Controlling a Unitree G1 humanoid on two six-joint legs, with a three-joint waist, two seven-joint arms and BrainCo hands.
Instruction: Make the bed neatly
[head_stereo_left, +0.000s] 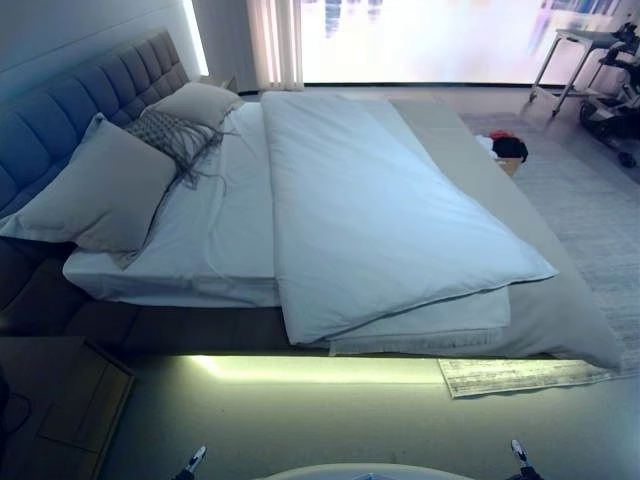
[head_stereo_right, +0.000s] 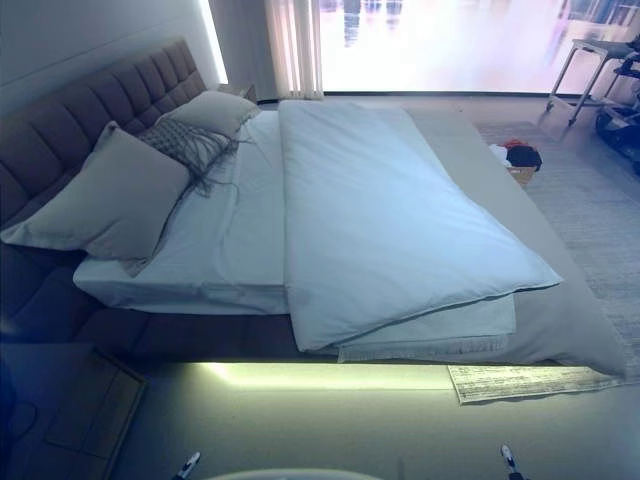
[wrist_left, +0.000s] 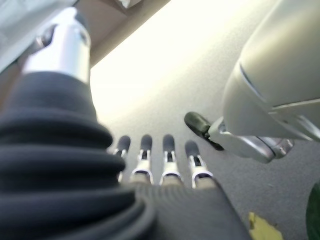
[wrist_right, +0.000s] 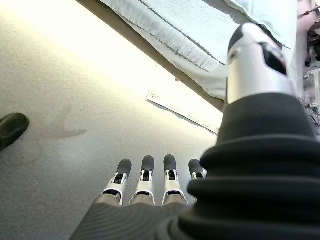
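The bed (head_stereo_left: 200, 325) lies across the view with its tufted headboard (head_stereo_left: 70, 110) at the left. A white duvet (head_stereo_left: 370, 210) lies askew across the middle, its near corner folded and hanging over the bed's front edge. The white sheet (head_stereo_left: 220, 230) is bare beside it. Two pale pillows (head_stereo_left: 100, 190) (head_stereo_left: 200, 100) and a grey fringed cushion (head_stereo_left: 175, 135) lean by the headboard. My left hand (wrist_left: 145, 150) and right hand (wrist_right: 147, 172) hang low by my sides over the floor, fingers straight, both empty, away from the bed.
A grey cover (head_stereo_left: 560, 300) shows under the duvet at the foot end. A pale mat (head_stereo_left: 520, 375) lies on the floor by the bed's front corner. A wooden nightstand (head_stereo_left: 70, 400) stands at the lower left. Red and black things (head_stereo_left: 508, 146) lie beyond the bed.
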